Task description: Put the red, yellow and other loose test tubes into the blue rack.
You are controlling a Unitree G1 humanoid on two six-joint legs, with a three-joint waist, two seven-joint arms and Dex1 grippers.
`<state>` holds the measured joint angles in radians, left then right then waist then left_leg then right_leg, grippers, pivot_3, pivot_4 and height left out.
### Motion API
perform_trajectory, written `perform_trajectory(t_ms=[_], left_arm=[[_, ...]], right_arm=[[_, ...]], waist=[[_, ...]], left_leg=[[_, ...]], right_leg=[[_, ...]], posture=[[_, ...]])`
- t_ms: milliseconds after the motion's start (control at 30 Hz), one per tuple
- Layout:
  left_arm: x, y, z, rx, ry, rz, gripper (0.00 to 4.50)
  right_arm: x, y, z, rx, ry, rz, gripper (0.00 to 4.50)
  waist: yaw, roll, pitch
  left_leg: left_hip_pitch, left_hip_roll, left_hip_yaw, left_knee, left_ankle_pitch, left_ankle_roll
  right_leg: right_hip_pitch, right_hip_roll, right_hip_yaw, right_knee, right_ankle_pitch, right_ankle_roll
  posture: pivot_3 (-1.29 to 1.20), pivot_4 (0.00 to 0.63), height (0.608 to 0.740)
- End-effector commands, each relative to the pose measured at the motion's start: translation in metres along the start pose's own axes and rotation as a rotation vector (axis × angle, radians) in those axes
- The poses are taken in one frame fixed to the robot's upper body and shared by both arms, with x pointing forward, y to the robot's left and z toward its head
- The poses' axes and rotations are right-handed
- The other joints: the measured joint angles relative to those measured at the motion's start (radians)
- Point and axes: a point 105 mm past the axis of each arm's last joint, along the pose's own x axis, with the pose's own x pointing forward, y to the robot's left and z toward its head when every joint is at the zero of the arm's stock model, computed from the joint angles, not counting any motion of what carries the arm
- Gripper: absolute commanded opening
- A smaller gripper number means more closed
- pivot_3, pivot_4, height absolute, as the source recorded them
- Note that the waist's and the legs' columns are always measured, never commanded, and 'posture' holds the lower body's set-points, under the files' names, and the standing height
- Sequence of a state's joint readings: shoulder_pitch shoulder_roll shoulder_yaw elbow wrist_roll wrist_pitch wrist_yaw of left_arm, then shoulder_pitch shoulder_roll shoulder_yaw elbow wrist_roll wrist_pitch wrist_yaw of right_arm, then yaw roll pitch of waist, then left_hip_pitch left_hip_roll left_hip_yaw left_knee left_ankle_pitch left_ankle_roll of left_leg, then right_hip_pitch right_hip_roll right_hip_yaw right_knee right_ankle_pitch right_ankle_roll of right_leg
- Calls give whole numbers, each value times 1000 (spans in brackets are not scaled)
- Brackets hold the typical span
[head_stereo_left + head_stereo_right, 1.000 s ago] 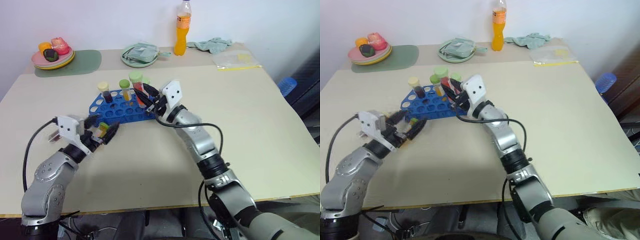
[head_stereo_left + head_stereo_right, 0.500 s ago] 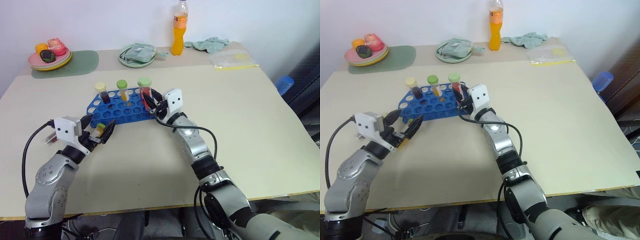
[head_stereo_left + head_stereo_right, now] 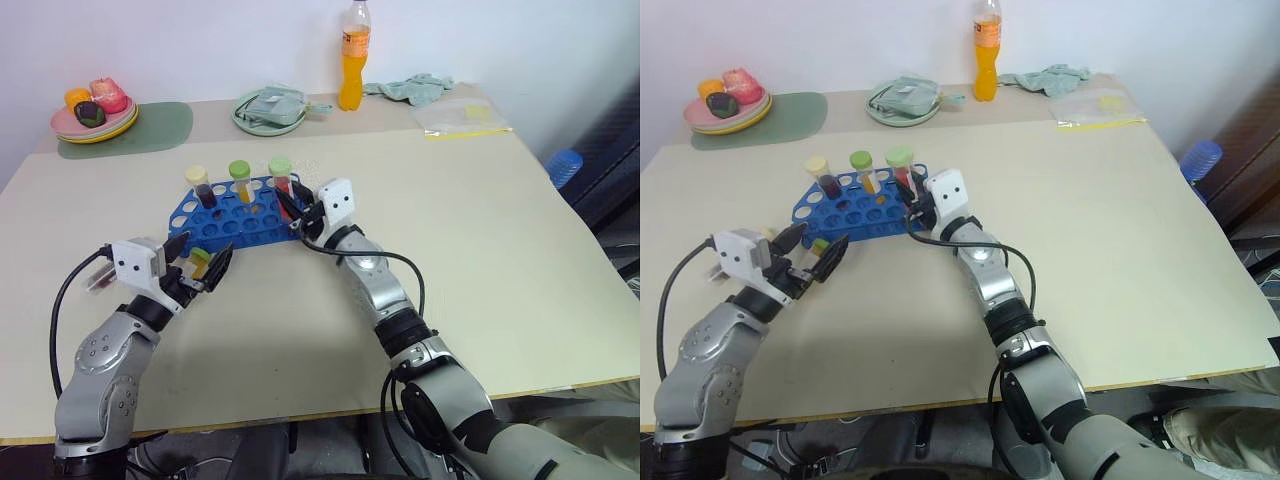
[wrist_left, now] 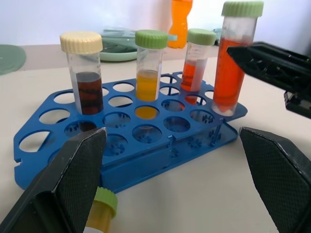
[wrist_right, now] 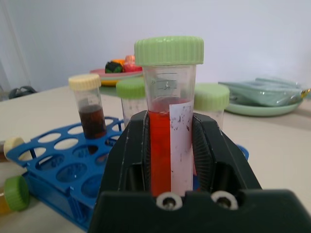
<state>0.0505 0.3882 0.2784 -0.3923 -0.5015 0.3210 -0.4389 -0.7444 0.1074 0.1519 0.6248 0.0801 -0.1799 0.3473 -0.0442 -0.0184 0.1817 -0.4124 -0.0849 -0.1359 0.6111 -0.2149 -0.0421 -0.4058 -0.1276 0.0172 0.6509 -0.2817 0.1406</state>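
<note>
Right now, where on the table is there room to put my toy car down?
The table is bare on the robot's right, between the right gripper and the table's edge, and along the near edge between the two arms. It is crowded around the blue rack, where both grippers work, and along the far edge by the orange bottle and the green plate.

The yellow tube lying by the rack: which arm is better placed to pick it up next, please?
The left. Its gripper is open with the yellow tube below its jaws, while the right gripper is shut on a red tube.
</note>
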Motion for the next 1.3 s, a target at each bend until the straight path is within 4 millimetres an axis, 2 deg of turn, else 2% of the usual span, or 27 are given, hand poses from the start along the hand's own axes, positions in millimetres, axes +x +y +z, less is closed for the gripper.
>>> perform_trajectory(t_ms=[33,133,233,333,533,733,800,900,1033,1133,1300], left_arm=[[-1,-2,4,13,-24,-6,4500],[0,-2,4,9,-22,-4,4500],[-1,2,3,-4,-18,16,4500],[-3,10,4,-23,-12,44,4500],[-10,29,18,38,20,70,4500],[-22,72,44,75,102,197,4500],[-29,104,47,175,244,368,4500],[-29,127,62,238,287,451,4500],[-24,147,52,246,572,331,4500],[-27,157,36,211,772,264,4500],[-26,165,19,185,996,152,4500]], right_arm=[[8,5,15,-16,-47,9,839],[7,7,15,6,-48,35,839],[6,8,23,17,-89,45,2098],[6,12,39,5,-157,52,3562],[1,10,51,34,-186,68,3562],[-9,-10,58,27,-184,31,3562],[-15,-16,58,19,-173,30,3562],[-20,-19,58,16,-158,41,3562],[-32,-17,56,-11,-131,96,3562],[-38,-16,55,-25,-114,116,3562],[-44,-16,54,-45,-95,133,3562]], waist=[[0,0,0],[0,0,0],[0,0,0],[0,0,0],[0,0,0],[1,0,0],[1,0,0],[0,1,1],[-1,1,1],[-1,2,1],[-2,1,1]], left_leg=[[0,0,0,0,0,0],[0,0,0,0,0,0],[0,0,0,0,0,0],[0,1,0,0,0,0],[0,6,0,0,0,0],[0,9,0,0,0,-1],[0,8,1,0,0,-1],[1,8,1,0,0,-1],[1,9,2,-2,0,-2],[2,9,4,-3,0,-3],[2,10,6,-4,1,-4]], right_leg=[[0,0,0,0,0,0],[0,0,0,0,0,0],[0,0,0,0,0,0],[0,1,0,0,0,0],[0,3,0,0,1,-1],[-1,5,0,0,2,-3],[-1,6,1,0,2,-3],[-1,8,1,0,2,-4],[-2,9,1,0,2,-4],[-2,10,2,0,2,-4],[-2,11,2,0,2,-4]], posture=[[0,150,740],[0,150,740],[0,150,740],[0,150,740],[0,150,740],[0,150,740],[0,150,740],[0,150,740],[0,150,740],[0,150,740],[0,150,740]])
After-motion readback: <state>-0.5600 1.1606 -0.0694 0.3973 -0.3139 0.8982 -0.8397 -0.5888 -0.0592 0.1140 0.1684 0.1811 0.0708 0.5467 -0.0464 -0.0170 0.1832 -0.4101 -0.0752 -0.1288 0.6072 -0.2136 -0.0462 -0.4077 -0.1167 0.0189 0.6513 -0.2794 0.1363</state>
